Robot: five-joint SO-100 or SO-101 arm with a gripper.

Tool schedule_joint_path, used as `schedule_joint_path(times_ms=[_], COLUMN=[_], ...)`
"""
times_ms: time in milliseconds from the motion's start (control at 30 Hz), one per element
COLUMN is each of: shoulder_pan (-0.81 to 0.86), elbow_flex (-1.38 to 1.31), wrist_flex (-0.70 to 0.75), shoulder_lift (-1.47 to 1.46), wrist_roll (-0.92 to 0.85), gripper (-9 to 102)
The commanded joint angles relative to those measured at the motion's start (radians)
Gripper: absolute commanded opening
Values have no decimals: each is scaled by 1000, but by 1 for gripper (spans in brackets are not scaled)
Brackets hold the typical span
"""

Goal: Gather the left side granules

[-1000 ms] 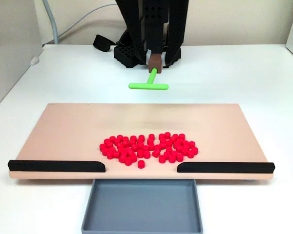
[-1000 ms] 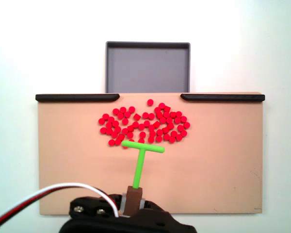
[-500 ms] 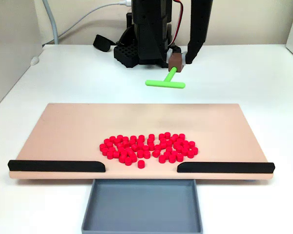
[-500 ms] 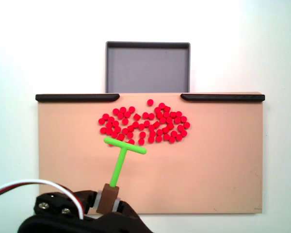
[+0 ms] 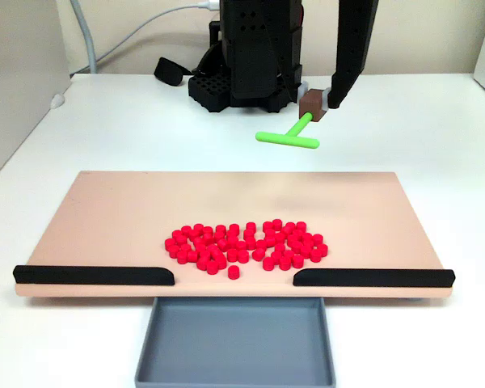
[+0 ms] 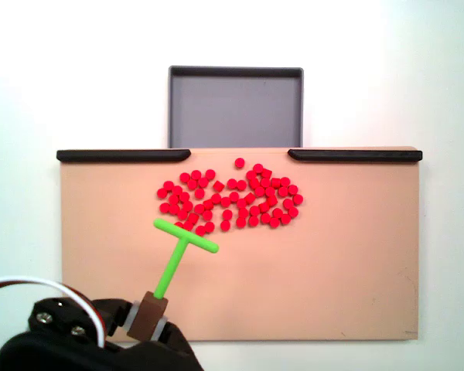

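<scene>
Dozens of tiny bright red granules (image 5: 246, 246) (image 6: 230, 196) lie clustered in a loose oval patch, one stray apart.

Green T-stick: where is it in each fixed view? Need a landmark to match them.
In a fixed view: green T-stick is upper centre-right, beyond the board's far edge.
In a fixed view: T-stick is lower left, by the granules' lower-left edge.
Shared landmark: grey tray, at the gap between the black rails.

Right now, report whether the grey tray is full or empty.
Empty: the grey tray shows a bare floor in both fixed views; the granules lie on the board.
</scene>
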Motion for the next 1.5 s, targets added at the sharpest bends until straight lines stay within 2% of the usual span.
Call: schedule_joint_path(times_ms=[0, 600, 1467], shoulder_pan=[-9, -98, -176], elbow_flex=[-34, -35, -242], wrist_flex=[-5, 9, 12], shoulder_lift=[0, -35, -230], wrist_roll=[28, 318, 704], gripper=[0, 0, 0])
